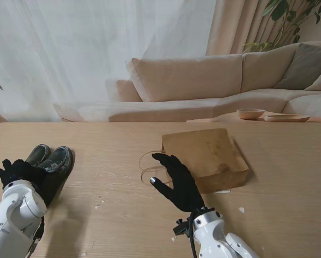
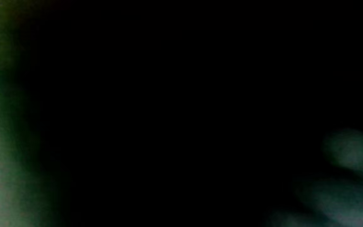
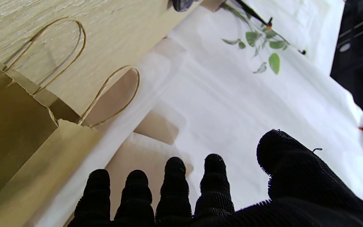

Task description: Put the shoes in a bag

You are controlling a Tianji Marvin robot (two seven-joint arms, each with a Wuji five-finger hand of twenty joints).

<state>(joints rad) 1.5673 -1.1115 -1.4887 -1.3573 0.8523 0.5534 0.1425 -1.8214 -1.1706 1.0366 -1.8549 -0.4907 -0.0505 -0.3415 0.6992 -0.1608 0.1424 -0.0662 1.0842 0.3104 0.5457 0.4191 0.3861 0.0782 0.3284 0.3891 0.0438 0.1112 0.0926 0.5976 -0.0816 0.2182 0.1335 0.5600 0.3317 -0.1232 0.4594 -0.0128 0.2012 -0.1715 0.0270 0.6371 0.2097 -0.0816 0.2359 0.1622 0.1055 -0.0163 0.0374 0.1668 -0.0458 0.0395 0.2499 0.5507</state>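
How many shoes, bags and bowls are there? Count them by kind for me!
Shoes: 2
Paper bag: 1
Bowl: 1
Flat dish: 1
Total: 5

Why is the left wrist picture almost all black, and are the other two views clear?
Left wrist view: nearly black with blurred greenish smears at the edges, probably because the left hand sits against the shoes. Stand view: evenly lit and sharp. Right wrist view: sharp on the right hand and paper bag, with the curtain behind washed out bright.
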